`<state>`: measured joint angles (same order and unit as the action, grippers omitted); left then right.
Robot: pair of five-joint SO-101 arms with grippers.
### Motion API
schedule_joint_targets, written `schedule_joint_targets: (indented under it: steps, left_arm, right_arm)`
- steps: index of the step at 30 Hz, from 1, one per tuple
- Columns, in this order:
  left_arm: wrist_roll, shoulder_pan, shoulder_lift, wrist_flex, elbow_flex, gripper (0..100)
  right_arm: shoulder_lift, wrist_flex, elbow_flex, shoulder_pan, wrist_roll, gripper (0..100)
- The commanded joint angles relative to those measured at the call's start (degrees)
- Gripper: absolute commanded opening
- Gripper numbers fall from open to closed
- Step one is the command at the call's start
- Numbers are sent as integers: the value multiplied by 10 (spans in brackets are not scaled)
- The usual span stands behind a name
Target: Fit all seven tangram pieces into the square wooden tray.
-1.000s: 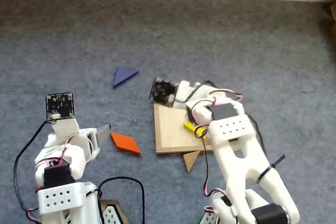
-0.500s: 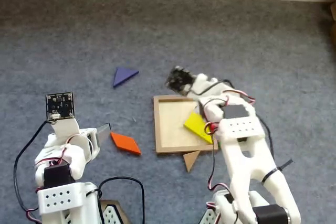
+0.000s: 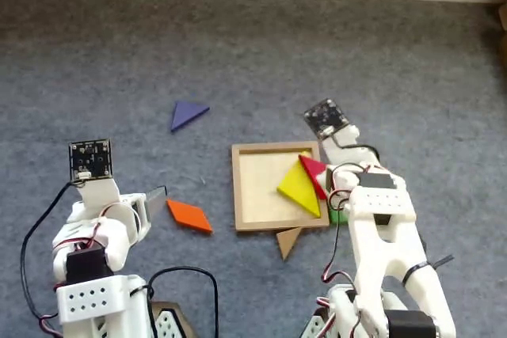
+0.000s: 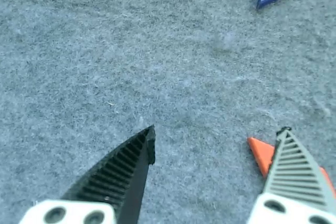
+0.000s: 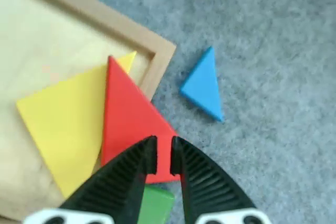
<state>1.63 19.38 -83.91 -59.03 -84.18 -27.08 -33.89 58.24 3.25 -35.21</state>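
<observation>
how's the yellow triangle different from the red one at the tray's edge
The yellow triangle looks about the same size as the red triangle. The yellow triangle sits in the tray, while the red triangle crosses the tray's rim. The red triangle also lies on top, overlapping the yellow triangle's edge. Both are flat triangular pieces.

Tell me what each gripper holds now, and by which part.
Left gripper: open, nothing held. Right gripper: fingers shut over a corner of the red triangle; whether they pinch it cannot be told.
</observation>
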Motion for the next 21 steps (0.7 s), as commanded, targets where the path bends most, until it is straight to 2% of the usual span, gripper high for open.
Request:
schedule_joint_targets:
  steps: [1, 10, 21]
  left_arm:
    - [-5, 4, -5, 10, 1, 347]
    - [-5, 6, -5, 9, 1, 347]
    - [-5, 6, -5, 9, 1, 347]
  right_arm:
    - [22, 30, -4, 10, 48, 44]
    - [211, 30, -89, 48, 98, 44]
    - [189, 30, -102, 142, 109, 44]
